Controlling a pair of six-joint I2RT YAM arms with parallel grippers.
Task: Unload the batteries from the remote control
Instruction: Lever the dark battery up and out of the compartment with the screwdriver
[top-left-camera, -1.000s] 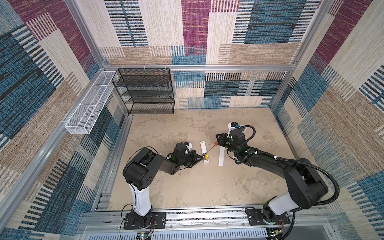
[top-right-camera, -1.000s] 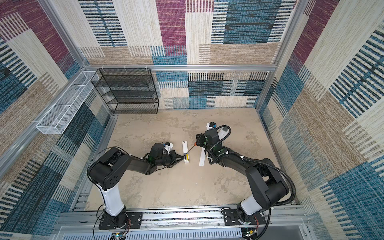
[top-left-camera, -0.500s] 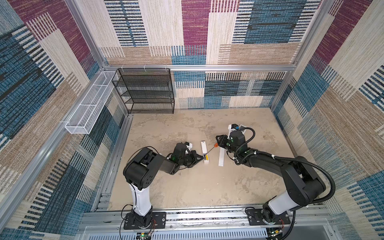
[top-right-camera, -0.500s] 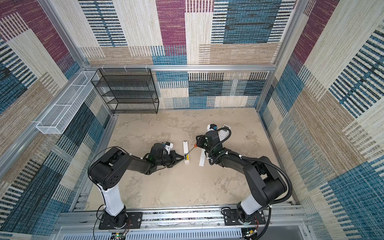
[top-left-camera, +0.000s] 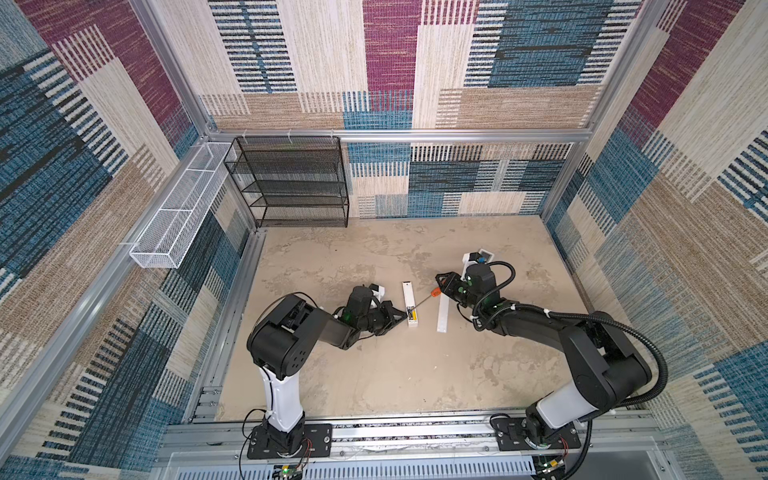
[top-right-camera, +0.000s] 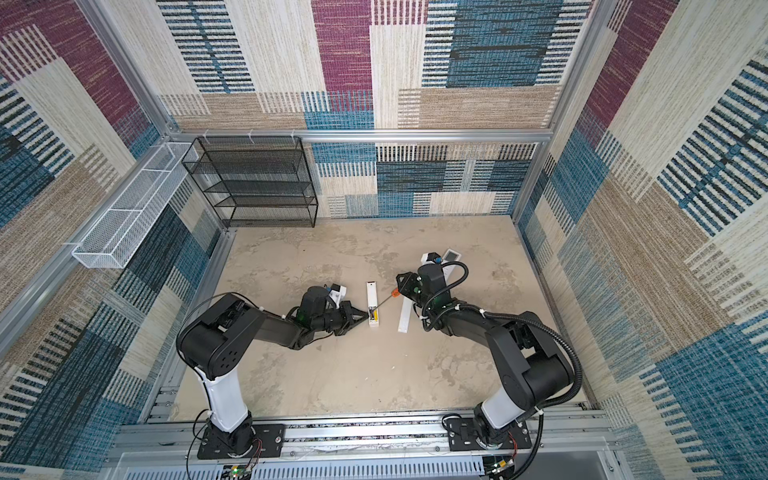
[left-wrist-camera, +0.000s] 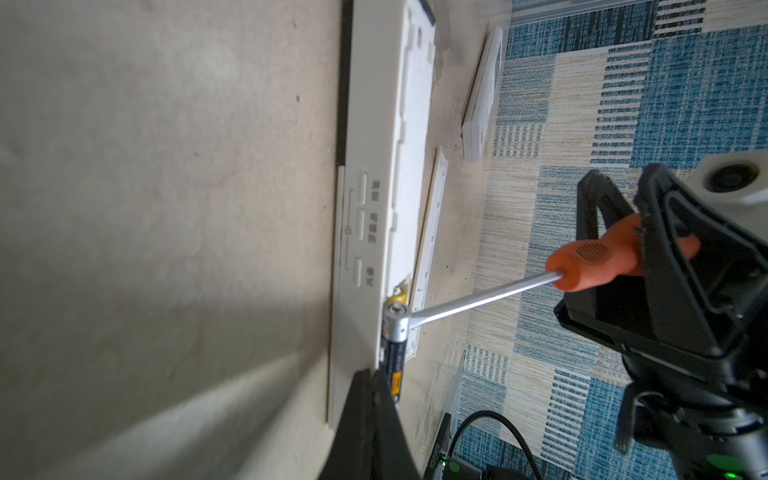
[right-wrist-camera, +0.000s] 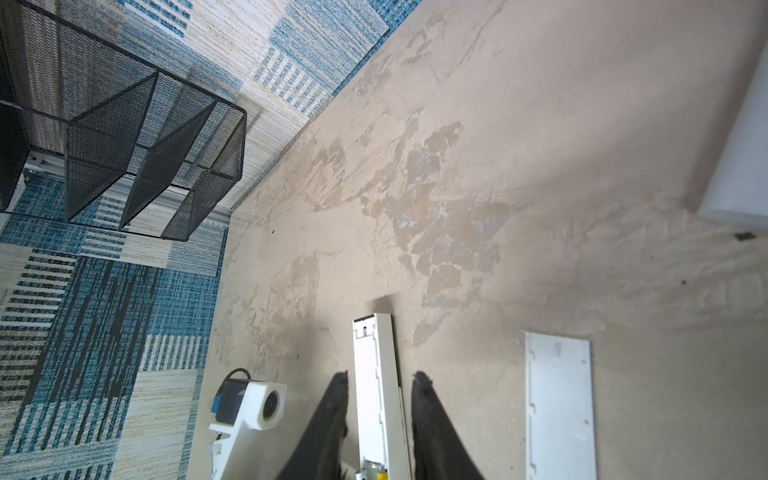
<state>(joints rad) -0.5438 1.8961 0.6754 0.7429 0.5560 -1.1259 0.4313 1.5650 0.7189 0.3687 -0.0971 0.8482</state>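
Dipping and tilting in a sec, right claw (left-wrist-camera: 627, 232) clamps screwdriver (left-wrist-camera: 486, 297), tip on dark battery (left-wrist-camera: 394, 336) in remote (left-wrist-camera: 374, 104); left claw (left-wrist-camera: 372, 382), pinched together, adjoins; pry stalls.

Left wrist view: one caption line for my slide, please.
Right pincer holds orange screwdriver, tip against the dark battery in the remote control.

You have open beige mottled desk (top-left-camera: 374, 374) along the near edge and across the far middle. The black wire-mesh rack (top-left-camera: 291, 183) blocks the far left corner. Mid-desk, the long white remote control (top-left-camera: 408, 295), the flat white cover strip (top-left-camera: 443, 316) beside it and the orange-handled screwdriver (top-left-camera: 422, 301) slanting above their gap leave only narrow passages.
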